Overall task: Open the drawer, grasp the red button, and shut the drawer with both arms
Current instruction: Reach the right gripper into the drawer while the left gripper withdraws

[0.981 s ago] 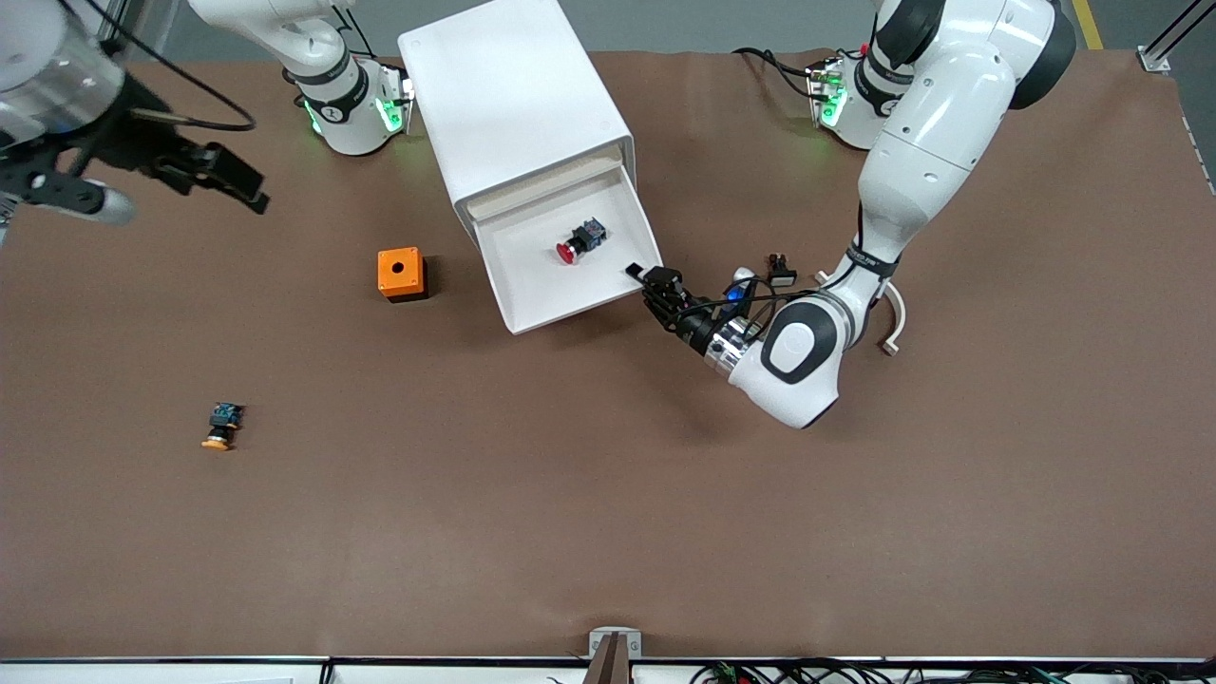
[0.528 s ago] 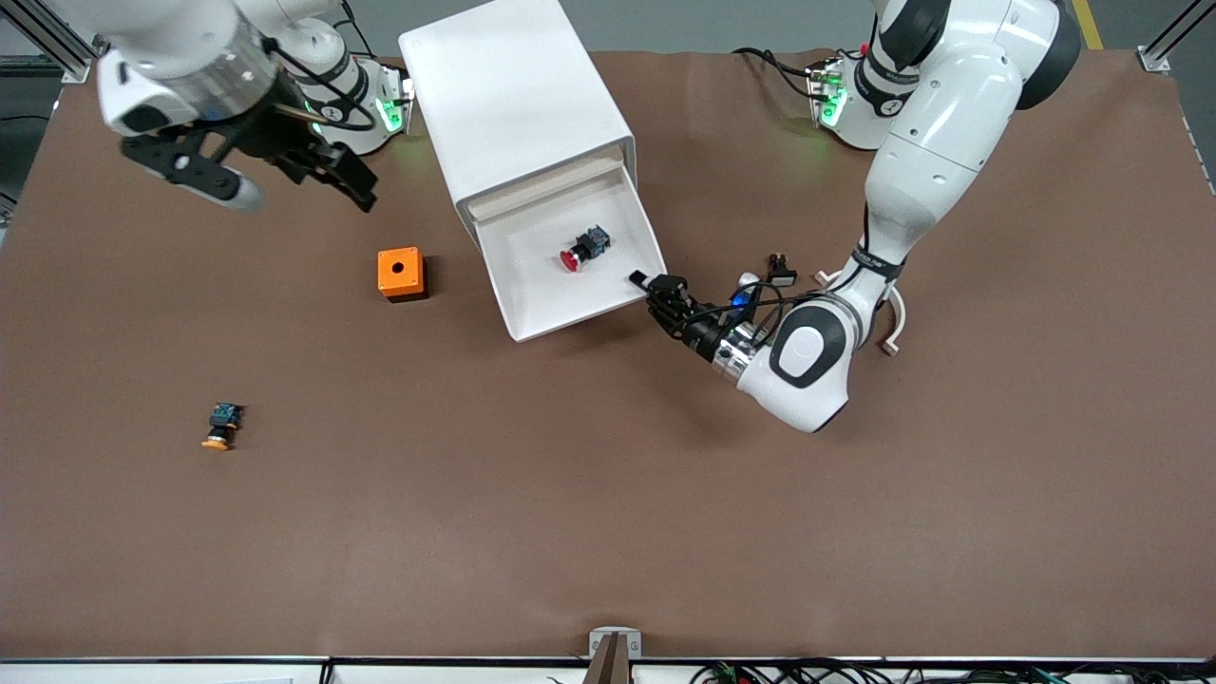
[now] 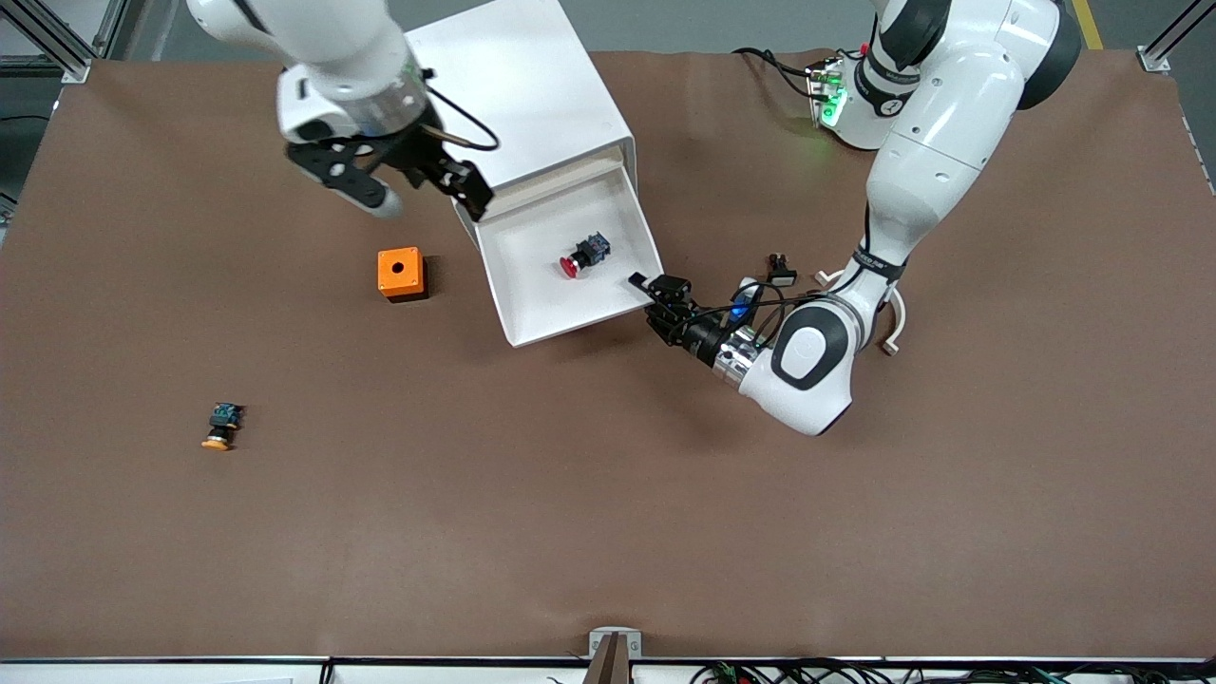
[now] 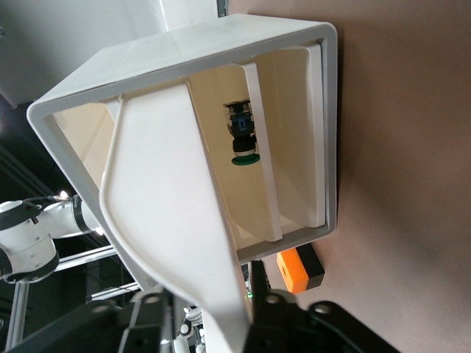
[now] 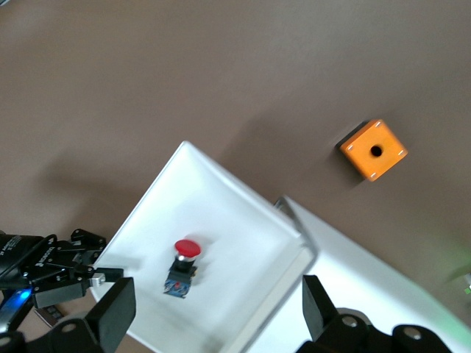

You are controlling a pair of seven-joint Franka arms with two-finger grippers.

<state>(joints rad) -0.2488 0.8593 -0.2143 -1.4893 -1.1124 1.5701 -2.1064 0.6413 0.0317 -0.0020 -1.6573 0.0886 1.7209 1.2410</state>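
Drawer (image 3: 532, 285) stands pulled out of the white cabinet (image 3: 513, 95), and the red-capped button (image 3: 581, 255) lies on its side in the drawer's tray. Just beside the drawer's corner toward the left arm's end of the table, the left gripper (image 3: 655, 296) has its fingers a little apart around the front edge, not clamped on it. Over the cabinet's edge where the drawer comes out, the right gripper (image 3: 427, 190) hangs with fingers spread wide, holding nothing.

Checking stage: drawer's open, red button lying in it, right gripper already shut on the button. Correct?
Not quite. In the front view the right gripper is open over the drawer's corner by the cabinet; the button lies untouched.
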